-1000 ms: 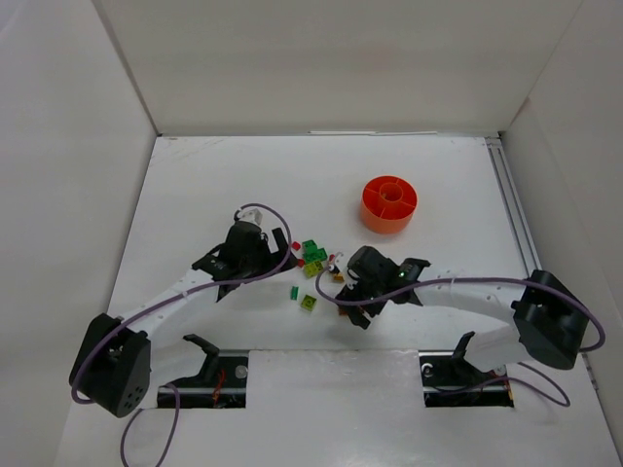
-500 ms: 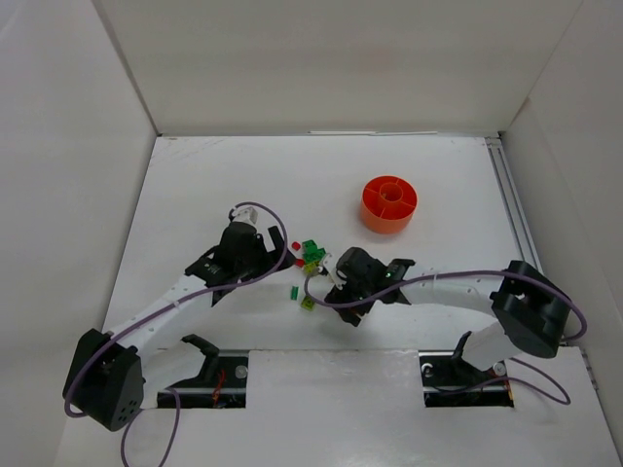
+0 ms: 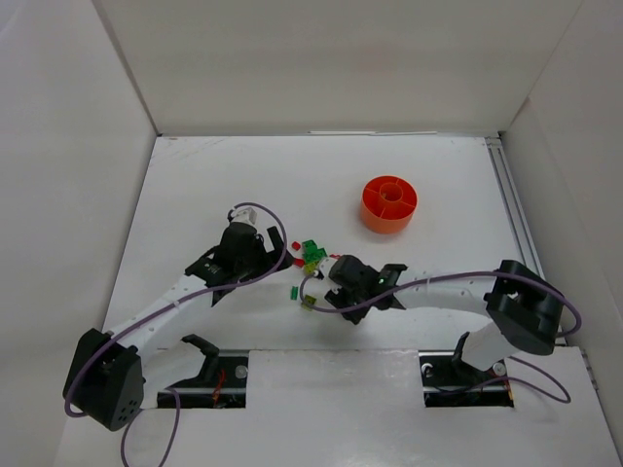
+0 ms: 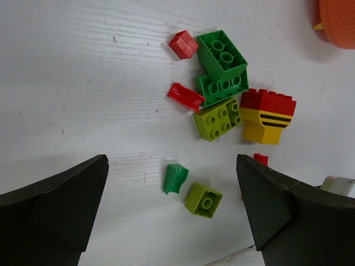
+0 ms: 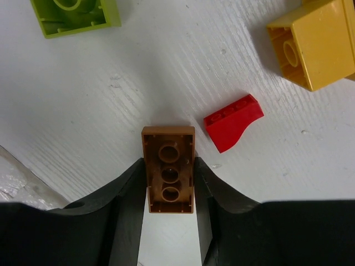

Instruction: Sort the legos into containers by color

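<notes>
The right hand (image 5: 170, 183) pinches the small brown plastic brick (image 5: 168, 145) by its long sides for a steady lift; the left hand (image 4: 171, 165) gapes wide, empty.

Left arm (image 3: 165, 306) reached forward and inward from its base, wrist tipped down at the far end. Left gripper (image 4: 172, 163) faced down with jaws spread wide, holding nothing, both fingers (image 4: 61, 194) dark and blunt. Right arm (image 3: 443, 288) lay low and long, stretched across toward the left one. Right gripper (image 5: 169, 166) pointed down, jaws pinched in on a brown brick (image 5: 168, 149), one finger on each long side, brick poking out ahead of the tips.
</notes>
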